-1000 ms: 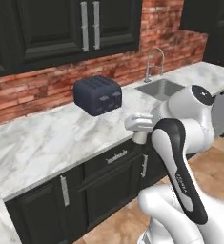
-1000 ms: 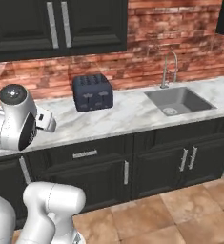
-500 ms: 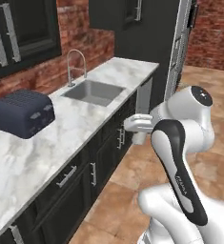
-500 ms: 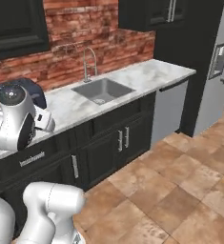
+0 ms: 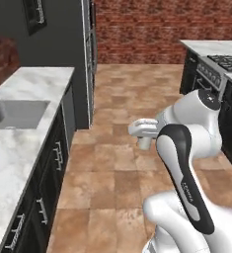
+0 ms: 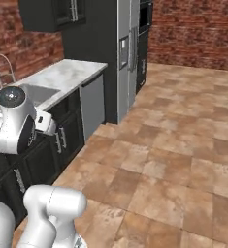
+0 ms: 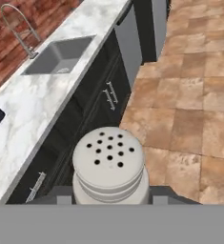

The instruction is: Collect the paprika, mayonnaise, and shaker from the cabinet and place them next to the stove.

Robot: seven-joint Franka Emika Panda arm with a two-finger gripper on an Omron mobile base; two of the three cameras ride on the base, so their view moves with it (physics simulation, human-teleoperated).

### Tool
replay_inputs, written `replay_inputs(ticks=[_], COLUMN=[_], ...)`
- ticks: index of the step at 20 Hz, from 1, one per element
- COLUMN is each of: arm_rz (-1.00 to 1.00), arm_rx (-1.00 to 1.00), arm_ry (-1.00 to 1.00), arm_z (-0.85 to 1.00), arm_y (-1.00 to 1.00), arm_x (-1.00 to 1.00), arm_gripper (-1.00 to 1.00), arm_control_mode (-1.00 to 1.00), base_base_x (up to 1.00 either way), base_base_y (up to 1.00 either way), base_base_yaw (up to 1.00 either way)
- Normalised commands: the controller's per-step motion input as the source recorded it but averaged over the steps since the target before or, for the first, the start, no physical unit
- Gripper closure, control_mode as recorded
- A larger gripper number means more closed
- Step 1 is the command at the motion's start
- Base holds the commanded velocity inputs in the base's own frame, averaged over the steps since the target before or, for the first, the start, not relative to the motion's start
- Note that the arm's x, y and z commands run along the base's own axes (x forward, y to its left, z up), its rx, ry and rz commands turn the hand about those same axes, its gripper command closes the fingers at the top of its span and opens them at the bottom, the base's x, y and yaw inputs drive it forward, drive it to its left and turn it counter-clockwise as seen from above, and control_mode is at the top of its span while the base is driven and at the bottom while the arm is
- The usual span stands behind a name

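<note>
Nearest of all, in the hand view, the shaker (image 7: 109,167) sits right in front of the camera, its rounded perforated top facing up at the lens and its ribbed shoulder just below; the gripper (image 7: 108,193) is closed about its lower body, the dark fingers (image 7: 168,193) only just showing at either side. The shaker looks small, stiff and light, probably with a smooth glazed skin, so I judge it could slip if squeezed on the tapering top; the straight-sided lower body, where it is held, seems the safer place, and it should be kept upright since the holes may let the contents out. In the left base view the white arm is folded close with the hand carried at mid height over the tile floor (image 5: 117,163). To the left, a little farther, runs the marble counter (image 5: 19,143) with its sink (image 5: 14,112) above dark lower cupboards. Farther still stands the tall steel refrigerator (image 6: 127,48). At the far right the stove (image 5: 221,66) shows with its black grates and front knobs, well apart from the shaker, so the carry seems far from finished.
</note>
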Motion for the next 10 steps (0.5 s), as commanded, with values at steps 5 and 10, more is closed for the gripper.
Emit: replay_inputs(ticks=[5,10], arm_rz=[0.0,0.0], arm_rx=[0.0,0.0], arm_ry=[0.0,0.0], arm_z=[0.0,0.0], arm_y=[0.0,0.0], arm_x=[0.0,0.0], arm_gripper=[1.0,1.0], arm_control_mode=[1.0,1.0], base_base_x=[0.02,0.11], base_base_y=[-0.19,-0.01], base_base_yaw=[-0.71,-0.7])
